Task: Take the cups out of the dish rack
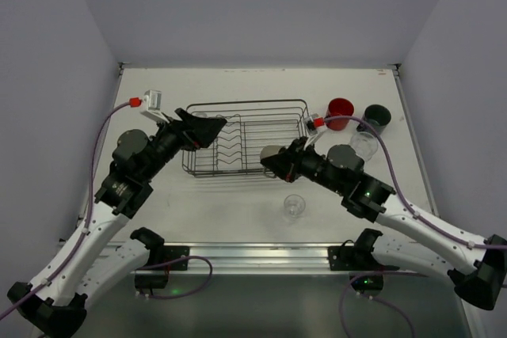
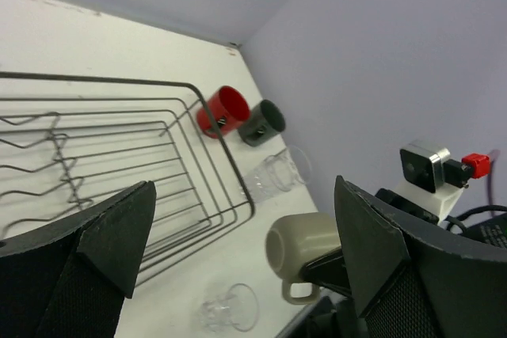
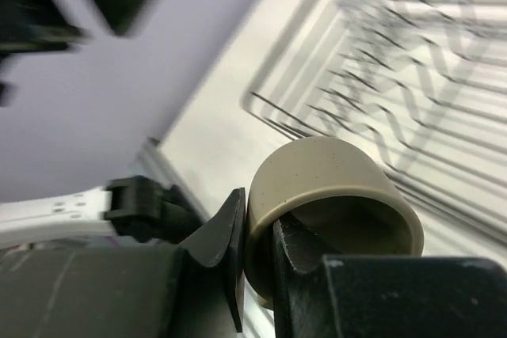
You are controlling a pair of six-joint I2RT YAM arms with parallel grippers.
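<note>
I see the olive-tan cup (image 3: 329, 184) pinched by its wall in the right end effector (image 3: 257, 255). 1 finger (image 3: 218, 239) presses the outside of the rim and the other sits inside the mouth, so this end effector is closed on the cup. The cup is tipped, with its mouth turned toward the wrist camera. It is held above the right half of the dish rack (image 1: 269, 128). It does not touch the desk (image 1: 238, 211).

The dish rack lies in the middle of the desk with its long side running left to right and its wavy dividers in the left half. The left end effector (image 2: 244, 191) hangs over the rack's left end, its 2 fingers spread wide with nothing between them.

Beyond the rack's right end, toward the far right of the desk, the red mug (image 1: 340, 108) and the dark grey-green mug (image 1: 377, 116) stand side by side, both upright, the red one closer to the rack. The far clear glass (image 1: 364, 146) stands just nearer to me than those 2 mugs, beside the right arm's wrist. The near clear glass (image 1: 295, 206) stands alone on the desk in front of the rack, near the right end effector and apart from the other cups.
</note>
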